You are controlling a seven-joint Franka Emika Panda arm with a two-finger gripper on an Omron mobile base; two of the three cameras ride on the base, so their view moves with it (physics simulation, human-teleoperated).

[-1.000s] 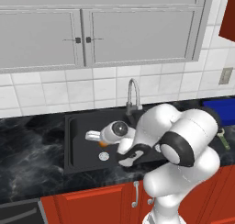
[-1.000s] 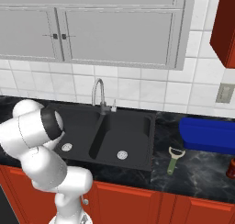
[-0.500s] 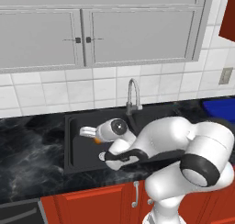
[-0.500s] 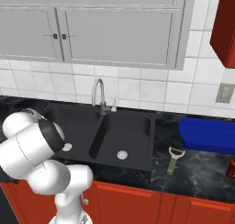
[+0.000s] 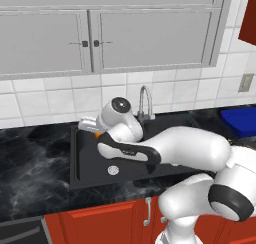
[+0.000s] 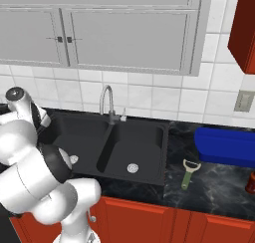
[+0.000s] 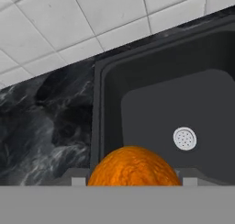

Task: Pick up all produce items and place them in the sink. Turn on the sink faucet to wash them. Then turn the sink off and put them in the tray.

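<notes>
In the hand view the orange fruit [image 7: 132, 168] sits between the fingertips of my gripper [image 7: 132, 179], which is shut on it. Below it is the left basin of the black sink [image 7: 97, 103], with its silver drain [image 7: 185, 138] to the right. From the left base view the gripper [image 5: 90, 126] hangs over the sink's [image 5: 75, 160] left rim, and a sliver of the orange fruit [image 5: 96, 135] shows beside the hand. The silver faucet [image 5: 145, 100] rises behind the arm. The blue tray [image 6: 226, 145] lies on the counter, right of the sink [image 6: 149, 173].
A green-handled peeler [image 6: 188, 171] lies on the dark marble counter between sink and tray. My white arm stretches across the sink in the left base view. Grey wall cabinets hang above the tiled wall. Red cabinet doors run below the counter.
The arm has swung left and upward with the fruit, from over the left basin's drain to its left rim. The jaws have kept their width.
</notes>
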